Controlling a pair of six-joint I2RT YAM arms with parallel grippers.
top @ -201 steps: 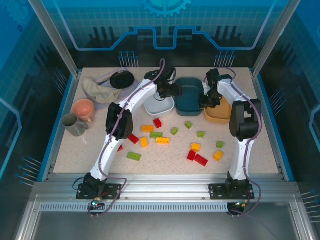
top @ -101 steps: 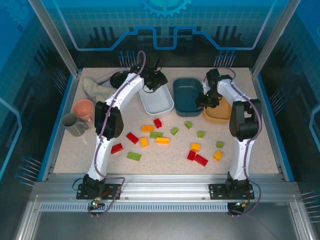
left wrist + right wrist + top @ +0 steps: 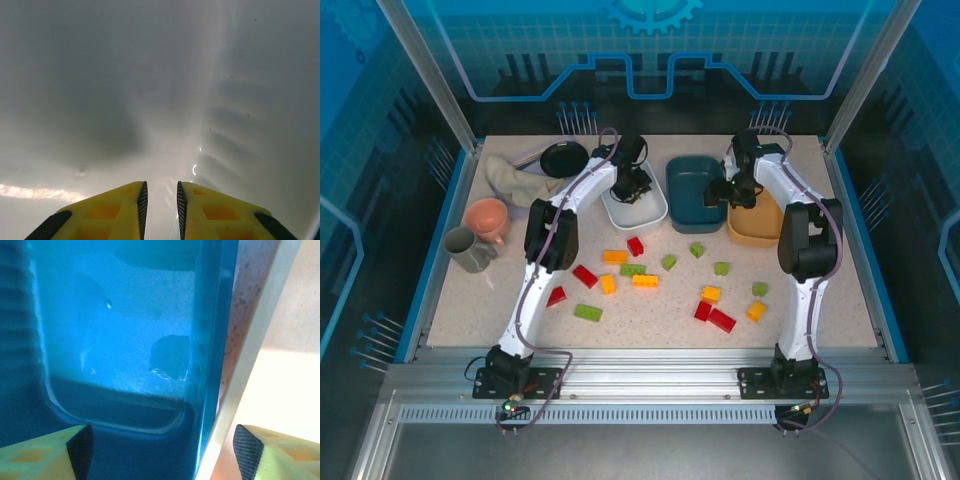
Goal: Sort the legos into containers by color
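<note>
Fifteen or so legos [image 3: 645,281] lie loose on the near half of the worktop [image 3: 830,290], none sorted yet by my reckoning; beyond them the left end effector [image 3: 160,192] has swung back low inside the white tray [image 3: 652,212], fingers pressed nearly together on nothing; the right end effector [image 3: 163,440] has spread wide, astride the narrow gap between the dark teal tray [image 3: 692,195] and the orange tray [image 3: 760,232]; the far trays crowd close, so freer room lies nearer.
</note>
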